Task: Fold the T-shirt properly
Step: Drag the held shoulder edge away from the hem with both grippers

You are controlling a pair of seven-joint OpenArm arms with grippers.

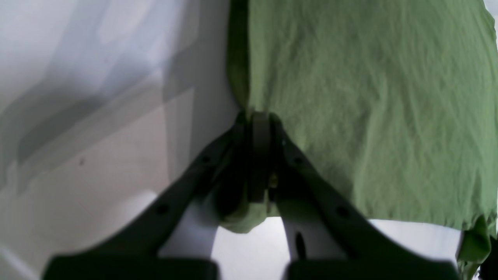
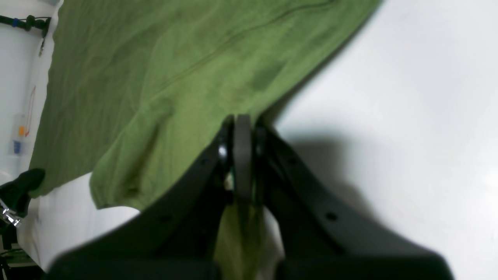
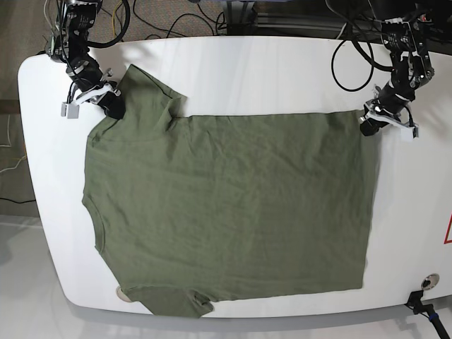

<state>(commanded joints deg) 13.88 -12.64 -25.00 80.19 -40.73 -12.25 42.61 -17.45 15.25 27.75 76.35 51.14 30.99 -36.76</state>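
The olive-green T-shirt (image 3: 226, 205) lies spread flat on the white table (image 3: 247, 70), neck at the left, hem at the right. My left gripper (image 3: 367, 127) is shut on the far hem corner of the T-shirt; in the left wrist view the gripper (image 1: 258, 120) pinches the cloth (image 1: 369, 109) between its closed fingers. My right gripper (image 3: 113, 106) is shut on the far shoulder by the sleeve; in the right wrist view the gripper (image 2: 243, 124) clamps the cloth (image 2: 155, 77), with a bit bunched behind the fingers.
Cables (image 3: 176, 21) lie past the table's far edge. A small round fitting (image 3: 429, 282) sits at the near right corner, and a red mark (image 3: 448, 229) at the right edge. The near sleeve (image 3: 176, 305) reaches the table's front edge.
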